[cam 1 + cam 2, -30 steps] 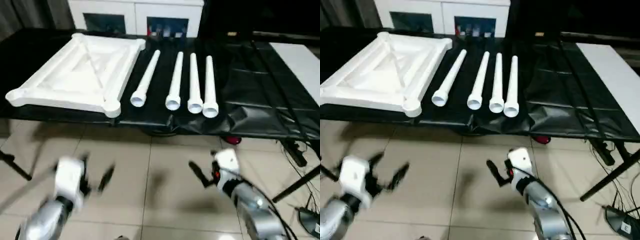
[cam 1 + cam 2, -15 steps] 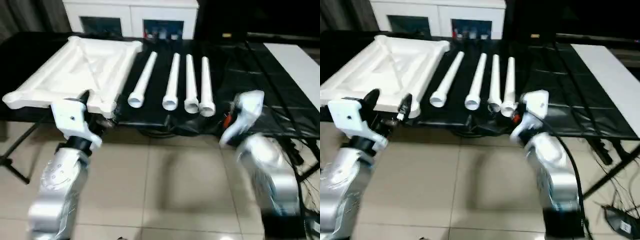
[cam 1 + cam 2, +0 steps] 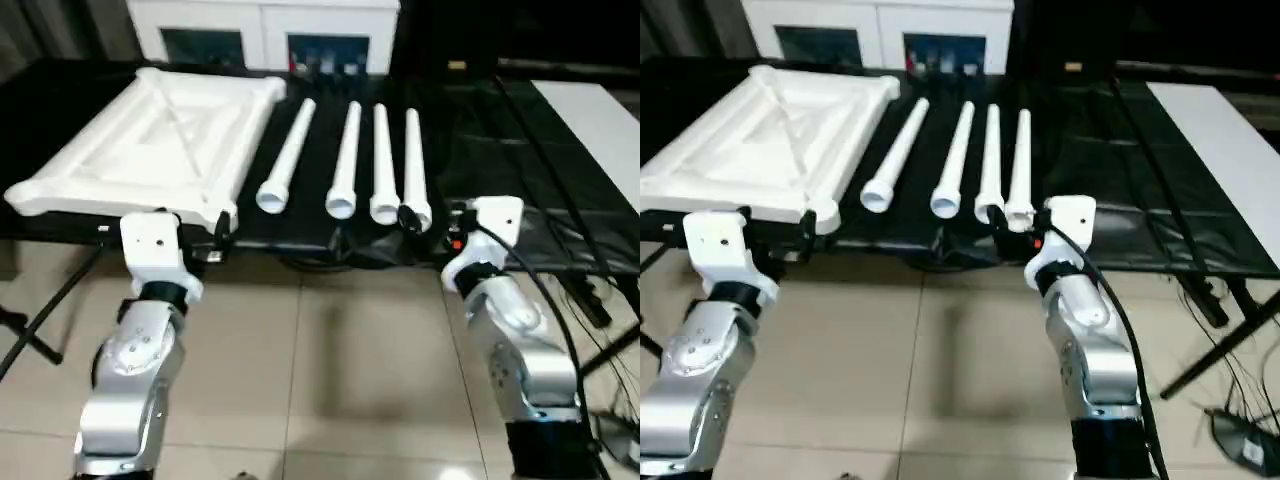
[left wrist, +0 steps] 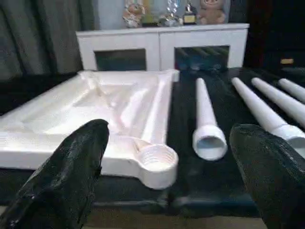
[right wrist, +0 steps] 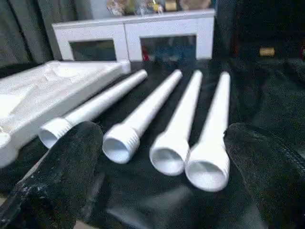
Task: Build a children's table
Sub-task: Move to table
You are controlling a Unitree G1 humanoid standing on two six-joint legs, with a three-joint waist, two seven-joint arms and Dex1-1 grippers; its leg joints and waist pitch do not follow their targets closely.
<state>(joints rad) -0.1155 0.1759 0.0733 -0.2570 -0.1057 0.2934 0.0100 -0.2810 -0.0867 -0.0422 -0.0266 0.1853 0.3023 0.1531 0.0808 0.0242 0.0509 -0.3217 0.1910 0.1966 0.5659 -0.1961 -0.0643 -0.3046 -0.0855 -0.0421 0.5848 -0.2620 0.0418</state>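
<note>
1. Your two silver forearms reach forward and up from the tiled floor side, each gripper raised to the near edge of the black-covered work surface (image 3: 500, 150).
2. Your left gripper (image 4: 167, 191) is spread wide and holds nothing. Straight ahead of it, between its black fingers (image 4: 71, 171), sits the near threaded corner socket (image 4: 155, 157) of the white plastic rectangular tabletop (image 3: 160, 140), lying ribbed underside up.
3. Your right gripper (image 5: 162, 191) is also wide apart and empty. Just beyond it lie the four white tapered round legs (image 5: 167, 119), side by side with their open wide ends toward the hand.
4. Both grippers are clear of the parts, touching none.
5. Each wrist view cuts off its fingers' lower parts.
6. Beyond the parts stands a white cabinet with glass doors (image 4: 162, 47); the objects on top are stuffed toys and small trophies.
</note>
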